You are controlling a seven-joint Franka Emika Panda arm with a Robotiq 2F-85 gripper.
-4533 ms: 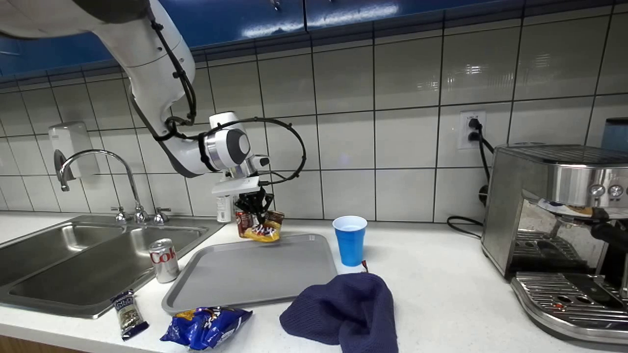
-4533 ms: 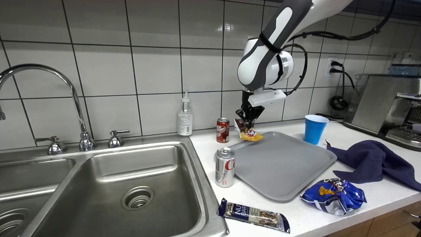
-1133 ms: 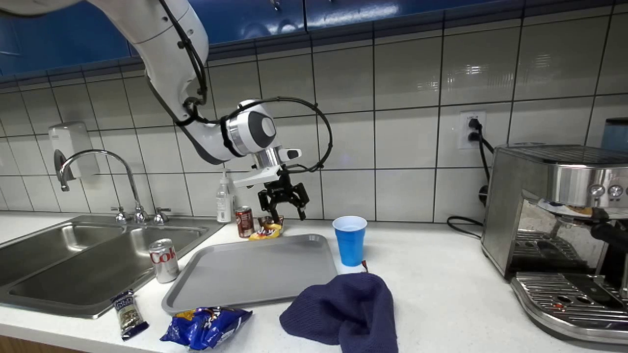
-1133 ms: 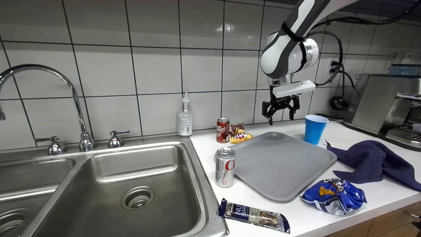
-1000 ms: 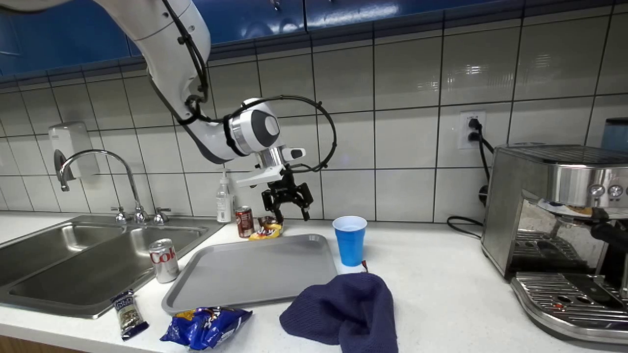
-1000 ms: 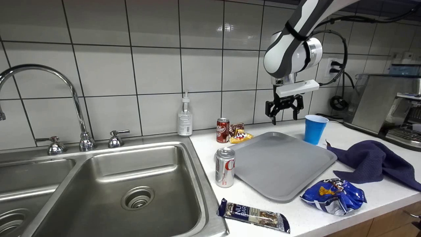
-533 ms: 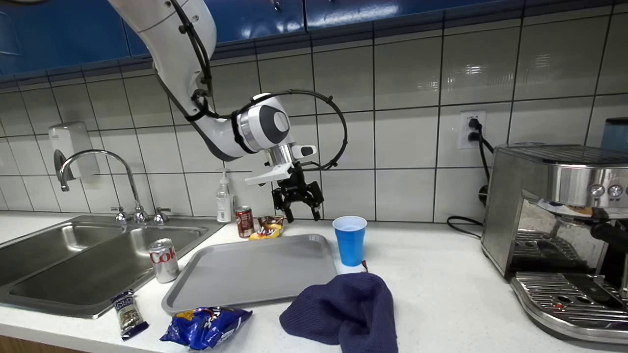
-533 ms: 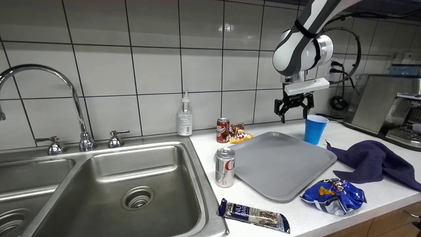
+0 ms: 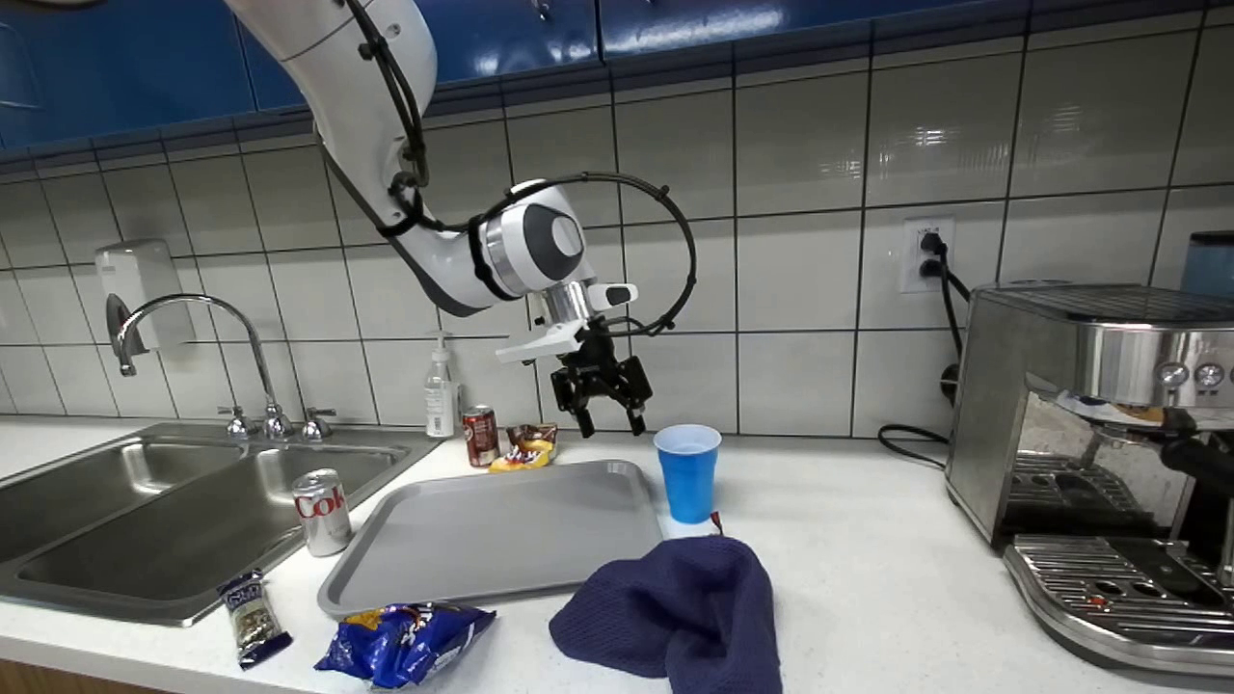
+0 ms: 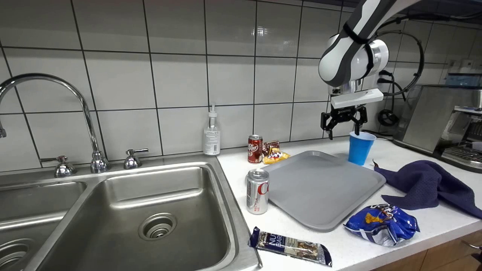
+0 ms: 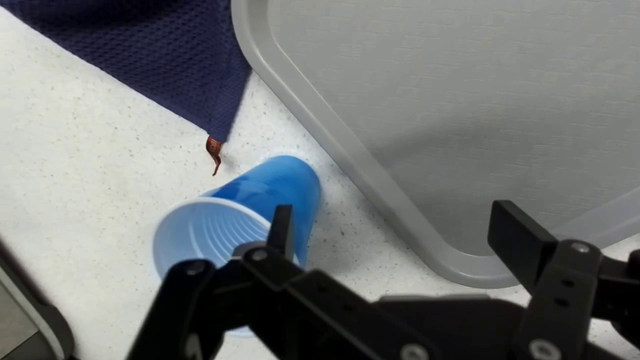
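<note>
The blue plastic cup with a white inside (image 9: 688,474) appears to be the thing nearest your hand (image 10: 343,132): it stands upright on the white surface (image 9: 868,559), just beside the edge of the grey rectangular tray (image 9: 501,530). Your hand hangs above and to one side of it, fingers spread wide with nothing between them; in the wrist view one fingertip (image 11: 283,227) overlaps the cup, yet an exterior view shows the two apart. What is new is that your hand no longer sits low and narrow at the shiny yellow-and-brown snack packet (image 10: 276,156); it has let go, risen and crossed toward the cup. The packet now lies on the surface just behind the tray, close by the dark red soda can (image 10: 255,149), so your hand is free and the packet looks settled. Farther out, nothing seems shifted: the navy blue textured cloth (image 9: 675,617) keeps its tip near the cup, the silver soda can (image 10: 257,192) stands by the tray, and the crinkled blue chip bag (image 10: 382,225) lies toward the front.
</note>
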